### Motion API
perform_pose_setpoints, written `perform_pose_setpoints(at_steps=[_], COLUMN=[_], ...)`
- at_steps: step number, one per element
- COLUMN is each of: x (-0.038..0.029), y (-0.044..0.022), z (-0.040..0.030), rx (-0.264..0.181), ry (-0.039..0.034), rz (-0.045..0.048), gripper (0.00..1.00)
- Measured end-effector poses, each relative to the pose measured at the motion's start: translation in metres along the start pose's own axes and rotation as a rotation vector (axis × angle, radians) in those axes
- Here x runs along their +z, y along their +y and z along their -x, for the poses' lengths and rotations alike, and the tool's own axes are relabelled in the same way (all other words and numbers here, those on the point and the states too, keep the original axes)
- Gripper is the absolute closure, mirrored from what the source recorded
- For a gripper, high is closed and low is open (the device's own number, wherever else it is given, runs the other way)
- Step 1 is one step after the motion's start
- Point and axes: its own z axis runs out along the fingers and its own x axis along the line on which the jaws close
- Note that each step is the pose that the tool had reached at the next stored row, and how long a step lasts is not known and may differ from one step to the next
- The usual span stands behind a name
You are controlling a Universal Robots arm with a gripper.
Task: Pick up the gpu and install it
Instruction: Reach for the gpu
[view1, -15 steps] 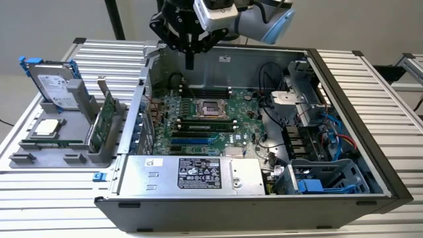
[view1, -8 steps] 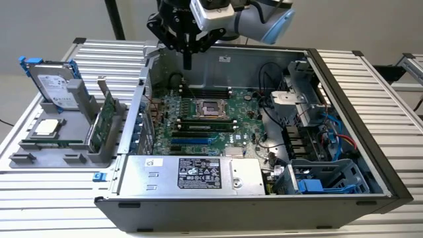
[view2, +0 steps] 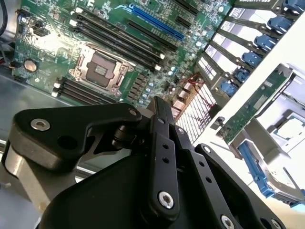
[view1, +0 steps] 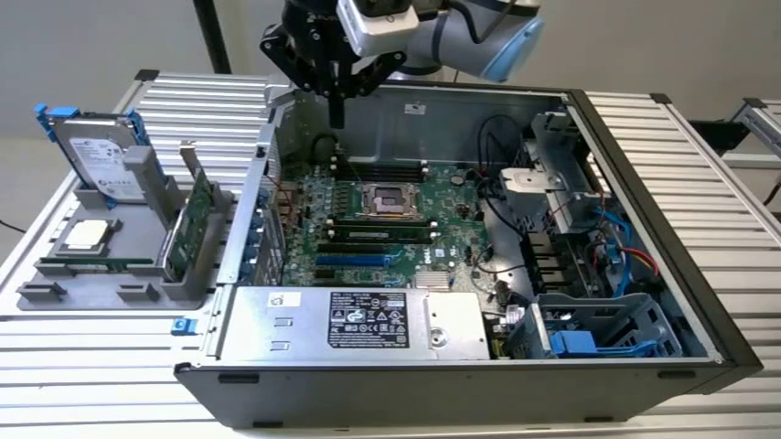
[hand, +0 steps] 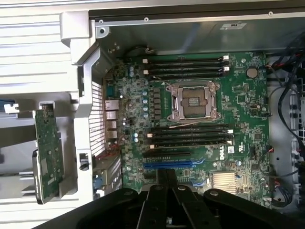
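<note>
The gpu (view1: 196, 219) is a thin green card standing on edge in a grey holder (view1: 123, 274), outside the open computer case on the exterior view's left. In the wrist views the gpu (hand: 47, 152) (view2: 252, 107) sits beyond the case's rear wall. My gripper (view1: 336, 117) hangs over the back of the motherboard (view1: 379, 219), inside the case and well apart from the card. Its black fingers (hand: 162, 191) are shut together with nothing between them. In the second wrist view the gripper (view2: 159, 101) points at the board near the ends of the memory slots.
A silver hard drive (view1: 104, 160) with a blue frame and a processor chip (view1: 86, 236) also rest in the holder. The case's power supply (view1: 354, 320), drive cage (view1: 586, 329) and loose cables (view1: 610, 247) crowd the front and right. The case's rear wall (view1: 256, 210) separates holder and board.
</note>
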Motion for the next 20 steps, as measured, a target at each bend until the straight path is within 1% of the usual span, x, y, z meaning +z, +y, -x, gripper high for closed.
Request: perform_pose_setpoints(at_steps=[7,20], x=[-0.0001,-0.0002], y=[-0.0006,-0.0013], z=[-0.0080,-0.0190], rx=[0.000,0.000], ry=[0.0001,0.0001], rz=[-0.0001,-0.0001], gripper=[1.00,1.00])
